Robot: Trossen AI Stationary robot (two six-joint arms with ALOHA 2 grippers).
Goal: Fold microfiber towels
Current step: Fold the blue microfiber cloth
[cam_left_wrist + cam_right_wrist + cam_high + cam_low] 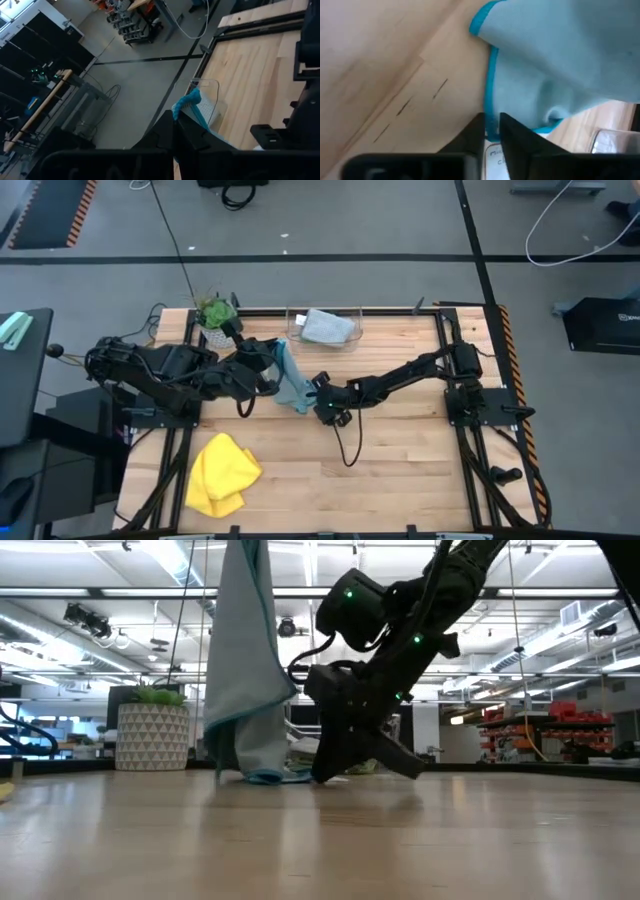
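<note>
The light blue towel (243, 660) hangs limp from the left claw (174, 131), clamped on its top corner, lower hem brushing the surface (320, 840). The right claw (492, 131) pinches the bound lower edge, the soundest hold on cloth this soft and light.

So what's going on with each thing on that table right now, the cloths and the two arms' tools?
Light blue towel: hanging upright, lifted by one corner, lower end on the table.
Yellow towel: crumpled, lying on the table.
Pale grey towel: folded flat inside the clear bin.
Left tool: shut on the light blue towel's top corner.
Right tool: pinching the light blue towel's lower edge.
Potted plant: upright.
</note>
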